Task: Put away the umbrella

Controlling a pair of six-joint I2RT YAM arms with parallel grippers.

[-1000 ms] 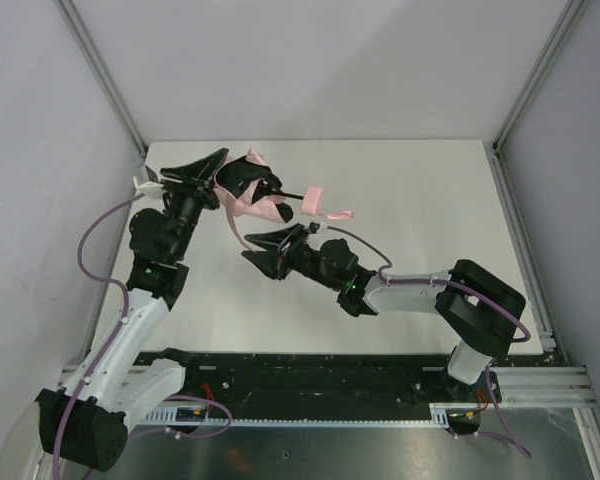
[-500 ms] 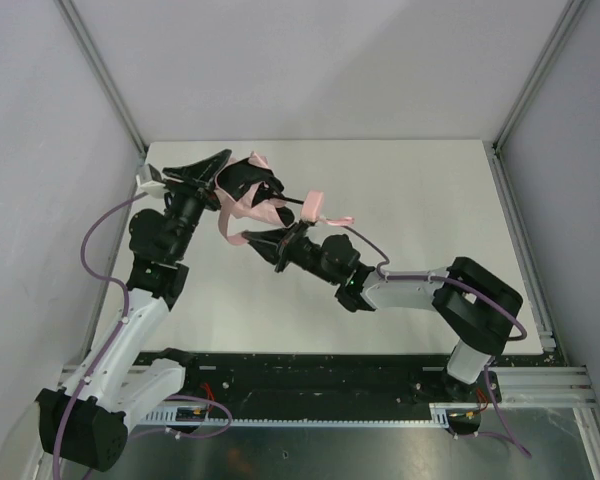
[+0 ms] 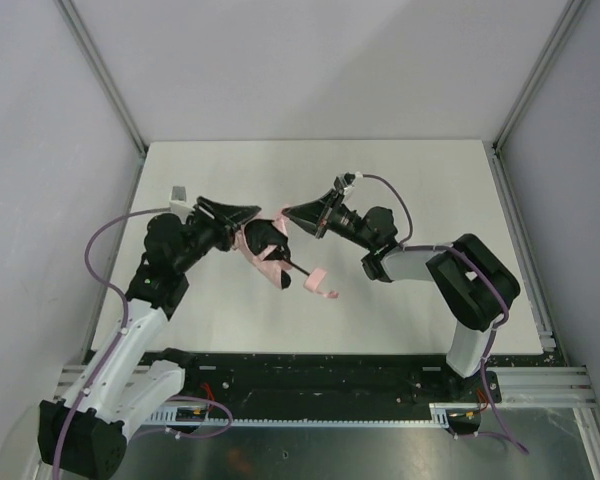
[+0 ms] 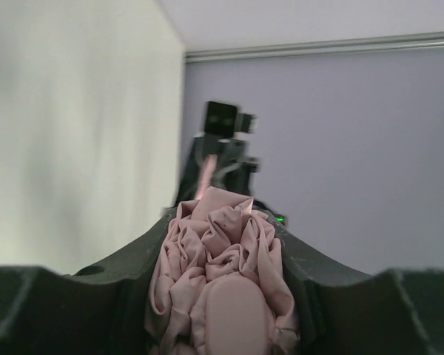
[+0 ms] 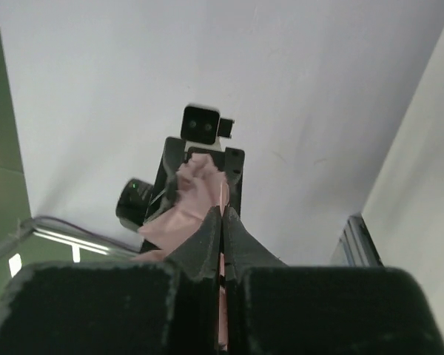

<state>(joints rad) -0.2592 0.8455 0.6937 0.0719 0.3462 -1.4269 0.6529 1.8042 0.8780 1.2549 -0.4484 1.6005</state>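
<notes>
Umbrella [image 3: 270, 268] well inside table [image 3: 430, 180] edges, clamped in left jaws, pinched by right jaws

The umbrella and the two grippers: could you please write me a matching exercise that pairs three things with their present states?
Column one:
1. left gripper
2. right gripper
3. umbrella handle

Column two:
A. free of both grippers, at the end of the dark shaft
B. shut on the bunched pink fabric
C. pinched shut on a thin pink strip

Pairs: 1-B, 2-C, 3-A.
</notes>
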